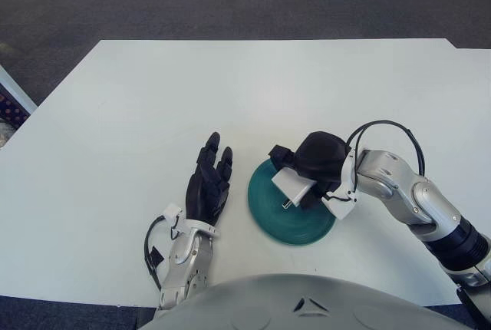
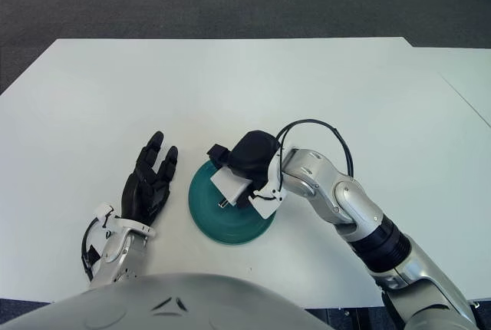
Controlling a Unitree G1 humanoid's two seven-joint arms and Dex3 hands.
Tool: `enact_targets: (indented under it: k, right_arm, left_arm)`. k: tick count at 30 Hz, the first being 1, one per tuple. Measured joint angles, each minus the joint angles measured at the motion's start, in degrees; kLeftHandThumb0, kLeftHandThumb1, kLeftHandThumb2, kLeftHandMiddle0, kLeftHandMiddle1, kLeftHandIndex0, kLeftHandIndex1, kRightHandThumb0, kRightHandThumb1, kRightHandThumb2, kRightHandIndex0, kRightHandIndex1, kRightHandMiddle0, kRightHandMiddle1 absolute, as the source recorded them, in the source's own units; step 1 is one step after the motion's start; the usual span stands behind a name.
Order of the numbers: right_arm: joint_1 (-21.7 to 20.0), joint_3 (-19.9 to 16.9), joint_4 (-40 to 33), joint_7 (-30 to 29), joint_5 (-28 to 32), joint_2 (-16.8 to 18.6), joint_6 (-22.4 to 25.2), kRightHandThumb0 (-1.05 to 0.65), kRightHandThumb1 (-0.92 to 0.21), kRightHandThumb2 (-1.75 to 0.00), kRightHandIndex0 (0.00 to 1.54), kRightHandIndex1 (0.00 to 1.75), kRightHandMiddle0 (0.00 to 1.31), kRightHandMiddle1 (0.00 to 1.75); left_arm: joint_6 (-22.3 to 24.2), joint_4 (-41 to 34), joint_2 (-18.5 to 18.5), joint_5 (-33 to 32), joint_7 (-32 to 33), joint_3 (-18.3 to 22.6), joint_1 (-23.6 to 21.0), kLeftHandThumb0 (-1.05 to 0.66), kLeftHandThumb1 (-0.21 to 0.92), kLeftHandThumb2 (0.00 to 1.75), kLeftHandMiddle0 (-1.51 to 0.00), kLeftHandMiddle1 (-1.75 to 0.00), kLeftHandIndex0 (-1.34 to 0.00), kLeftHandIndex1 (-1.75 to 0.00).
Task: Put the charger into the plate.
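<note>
In the left eye view, you are holding the right hand [image 1: 313,167] over the green plate [image 1: 261,206], its dark fingers curled around the white charger [image 1: 291,186]. The charger is sitting tilted in that grasp, above the upper middle of the plate, with its metal prongs pointing down toward the dish — you cannot tell from here whether they are touching it. The left hand [image 1: 209,187] is showing just left of the plate, fingers stretched out flat and holding nothing. The white table [image 1: 138,100] is carrying everything.

In the right eye view, you are seeing the same grip from a slightly shifted angle: the right hand [image 2: 252,157] is covering the plate's far rim, the charger [image 2: 230,183] is hanging below the palm inside the plate's outline, and the plate [image 2: 205,221] is lying near the table's front edge.

The risk, as I judge it, is in the release — a tilted charger let go from above may be landing on its prongs and tipping or sliding toward the rim. If the fingers are opening unevenly, one may be dragging the charger back out. Pressing down too hard could also be nudging the light plate toward the table edge.
</note>
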Motion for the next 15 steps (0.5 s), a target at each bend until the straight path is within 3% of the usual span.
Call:
enact_targets:
  k: [15]
  right_arm:
    - [-0.15,0.73,1.93,4.02,1.50,0.28,-1.24,-0.45,-0.92,-0.63,1.19,1.75,0.84,1.75]
  left_arm:
    - [1.58,-1.17,-0.19,-3.70,0.94,-0.05,0.71,-0.89,0.92,1.04,-0.11,0.00,0.00,-0.26]
